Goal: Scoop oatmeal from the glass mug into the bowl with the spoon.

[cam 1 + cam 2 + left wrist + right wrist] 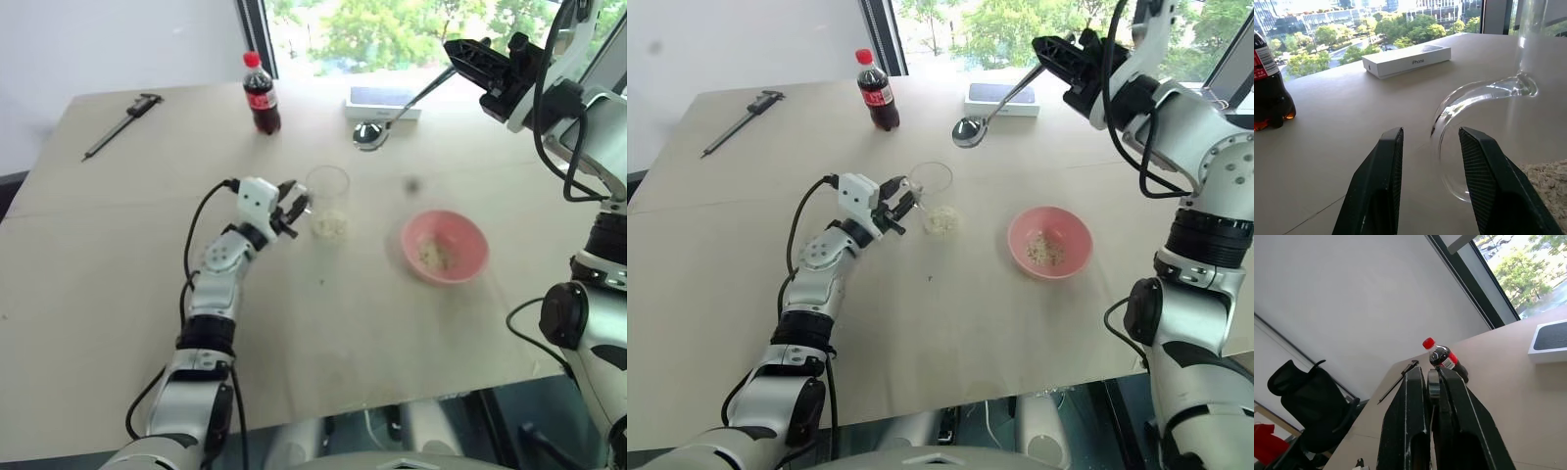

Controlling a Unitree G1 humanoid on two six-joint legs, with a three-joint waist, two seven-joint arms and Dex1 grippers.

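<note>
From the head camera we see our left gripper [292, 208] at the side of the glass mug [327, 202], near its handle, presumably so we can steady the mug while scooping; whether the fingers pinch the glass we cannot tell from here. The oatmeal [330, 227] lies in the mug's bottom, and a little already sits in the pink bowl [444, 246] just beside it, close enough that a loaded spoon has a short trip. Our right gripper [1050, 49] is raised above the table's far side, clenched on the handle of the spoon [991, 114], whose empty scoop hangs low toward the mug, which we judge is ready for the next dip. The cola bottle [261, 93], caliper [121, 123] and white box [384, 102] sit well apart at the back, out of the working lane. In the left wrist view, our fingers [1376, 186] stand parted astride the mug's curved handle, not visibly squeezing it. In the right wrist view, the jaws are pressed tight on the spoon's thin handle.
</note>
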